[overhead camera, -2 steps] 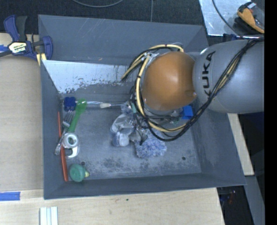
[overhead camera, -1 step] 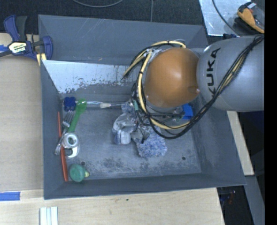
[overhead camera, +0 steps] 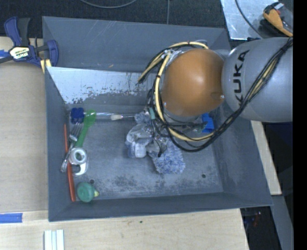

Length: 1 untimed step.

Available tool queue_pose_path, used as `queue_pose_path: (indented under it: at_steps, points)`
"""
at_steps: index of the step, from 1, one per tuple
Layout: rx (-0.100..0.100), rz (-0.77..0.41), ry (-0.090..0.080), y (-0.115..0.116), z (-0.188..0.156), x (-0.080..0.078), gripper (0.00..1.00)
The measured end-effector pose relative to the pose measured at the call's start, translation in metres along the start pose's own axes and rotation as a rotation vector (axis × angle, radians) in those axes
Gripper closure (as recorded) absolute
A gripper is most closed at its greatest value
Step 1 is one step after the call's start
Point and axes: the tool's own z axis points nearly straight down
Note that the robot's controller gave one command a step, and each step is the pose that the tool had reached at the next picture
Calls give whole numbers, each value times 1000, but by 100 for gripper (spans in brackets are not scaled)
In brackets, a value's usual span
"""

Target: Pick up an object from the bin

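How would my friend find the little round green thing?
Look in the grey bin, at its lower left corner. Beside the end of the orange stick lies the green knob, round and squat, unlike the long green handle above it.

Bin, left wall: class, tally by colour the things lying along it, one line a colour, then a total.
Blue: 1, the blue block
Green: 2, the green-handled tool and the green round knob
Orange: 1, the orange stick
Silver: 2, the metal ring and the fork
Total: 6
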Motion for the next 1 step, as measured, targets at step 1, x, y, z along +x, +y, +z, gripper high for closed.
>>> queue_pose_path:
  at_steps: [1]
  points:
    - [3, 3, -4, -1, -10, -1, 100]
